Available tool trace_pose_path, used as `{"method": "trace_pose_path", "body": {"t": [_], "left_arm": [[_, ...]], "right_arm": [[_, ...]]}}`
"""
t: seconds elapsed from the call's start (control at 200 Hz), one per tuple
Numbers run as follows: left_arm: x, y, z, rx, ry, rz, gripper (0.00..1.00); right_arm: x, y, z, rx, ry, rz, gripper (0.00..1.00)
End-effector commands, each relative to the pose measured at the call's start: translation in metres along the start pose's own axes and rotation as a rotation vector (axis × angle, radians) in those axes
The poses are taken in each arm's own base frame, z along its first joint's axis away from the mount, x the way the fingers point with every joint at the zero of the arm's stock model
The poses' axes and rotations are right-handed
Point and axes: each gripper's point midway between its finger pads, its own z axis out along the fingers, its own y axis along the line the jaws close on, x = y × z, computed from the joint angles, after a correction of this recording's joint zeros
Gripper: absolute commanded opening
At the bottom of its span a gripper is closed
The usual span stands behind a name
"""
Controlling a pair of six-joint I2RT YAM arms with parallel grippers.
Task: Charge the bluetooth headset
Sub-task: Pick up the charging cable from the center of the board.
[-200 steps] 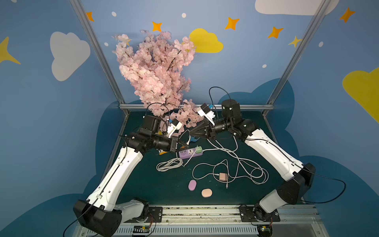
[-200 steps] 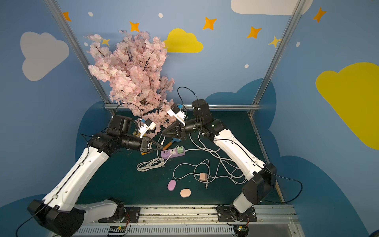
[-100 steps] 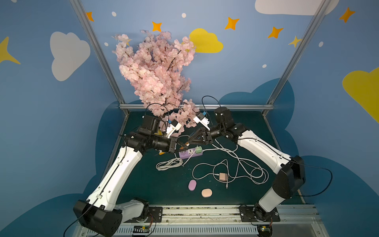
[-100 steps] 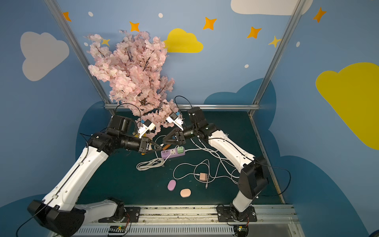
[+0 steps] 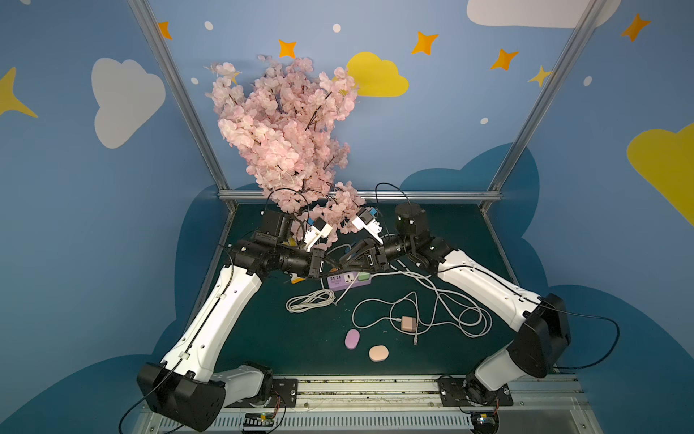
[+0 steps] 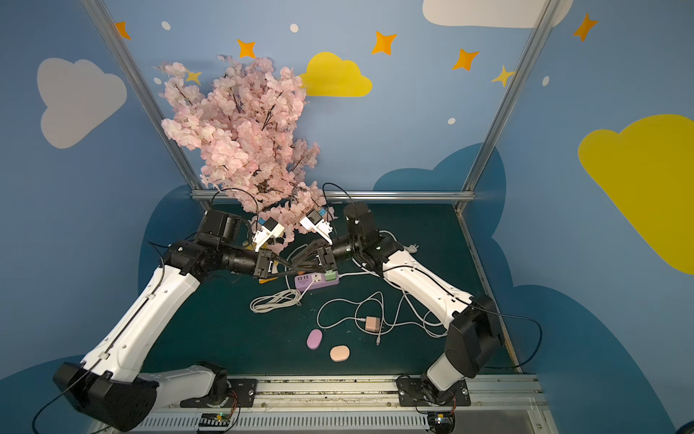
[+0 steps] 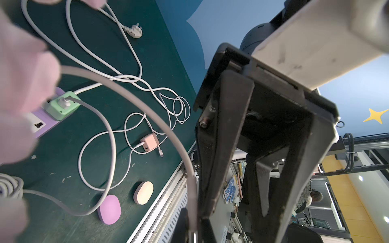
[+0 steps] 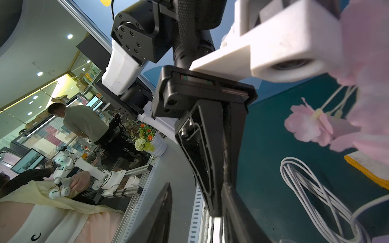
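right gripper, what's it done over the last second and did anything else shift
The right gripper slid in toward the left gripper and its jaws have opened; whether it let anything go is too small to tell. The left gripper stays shut on the grey cable. Power strip, coiled cable, purple case and peach case lie as before.
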Motion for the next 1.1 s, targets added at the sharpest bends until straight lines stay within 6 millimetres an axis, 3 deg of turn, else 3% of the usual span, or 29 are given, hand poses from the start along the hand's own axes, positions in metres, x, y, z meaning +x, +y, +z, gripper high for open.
{"method": "trace_pose_path", "body": {"t": [0.0,0.17,0.35,0.666,1.096], "left_arm": [[0.001,-0.019,-0.003,0.076,0.011,0.053,0.04],[0.005,-0.019,-0.003,0.082,0.015,0.051,0.03],[0.005,-0.024,-0.005,0.098,0.012,0.063,0.03],[0.002,-0.019,-0.003,0.077,0.021,0.066,0.04],[0.003,-0.008,-0.004,0.010,0.018,0.075,0.03]], "right_arm": [[-0.008,-0.003,-0.003,0.032,0.025,-0.095,0.41],[-0.023,-0.009,-0.015,0.018,0.025,-0.167,0.40],[-0.010,-0.021,-0.016,-0.046,0.081,-0.035,0.30],[0.021,-0.005,-0.012,-0.071,0.111,0.039,0.30],[0.024,0.011,-0.014,-0.120,0.089,0.091,0.30]]}}
